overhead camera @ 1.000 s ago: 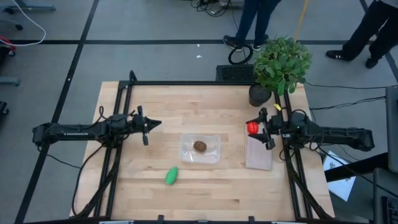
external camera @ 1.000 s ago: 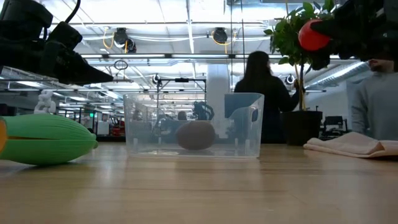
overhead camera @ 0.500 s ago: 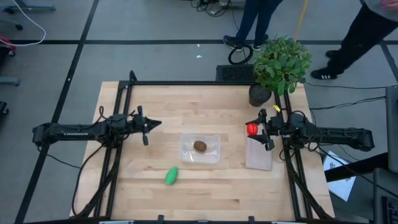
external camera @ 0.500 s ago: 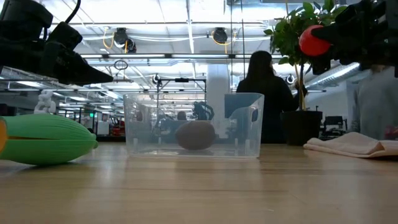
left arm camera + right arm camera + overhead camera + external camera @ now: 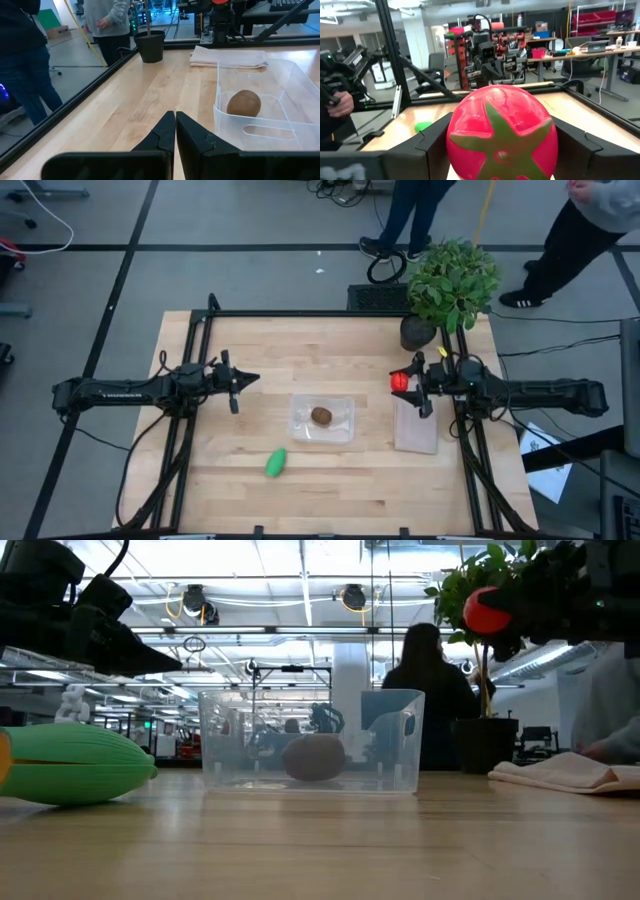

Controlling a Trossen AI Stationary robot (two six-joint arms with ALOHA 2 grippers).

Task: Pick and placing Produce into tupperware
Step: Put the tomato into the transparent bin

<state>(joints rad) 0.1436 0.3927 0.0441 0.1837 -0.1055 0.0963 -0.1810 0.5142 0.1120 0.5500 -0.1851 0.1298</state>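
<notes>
The clear tupperware [image 5: 322,419] sits mid-table with the brown kiwi-like ball [image 5: 321,415] resting on its floor, also seen in the low view [image 5: 314,757] and left wrist view [image 5: 244,103]. The green oblong piece [image 5: 276,462] lies on the wood nearer the near edge [image 5: 70,763]. My right gripper [image 5: 403,382] is right of the tupperware, above the table, shut on the red tomato-like ball [image 5: 400,381] [image 5: 486,610] [image 5: 501,133]. My left gripper [image 5: 238,381] waits shut, left of the tupperware [image 5: 175,130]. My right gripper pinches the red tomato ball by its two opposite sides [image 5: 455,140], one finger [image 5: 432,145] on each flank, coming level from the table's right side. The ball's green star end [image 5: 501,150] faces the wrist camera. It is lifted clear, well above the table.
A folded whitish cloth [image 5: 416,425] lies on the table under the right arm. A potted plant [image 5: 450,280] stands at the far right corner. Black frame rails run along the table's sides. People stand beyond the far edge [image 5: 410,215]. Bare wood lies between the tupperware and the cloth.
My right gripper has carried the red ball a little toward the table's left, toward the tupperware, still lifted. A person beyond the far right corner has stepped along.
</notes>
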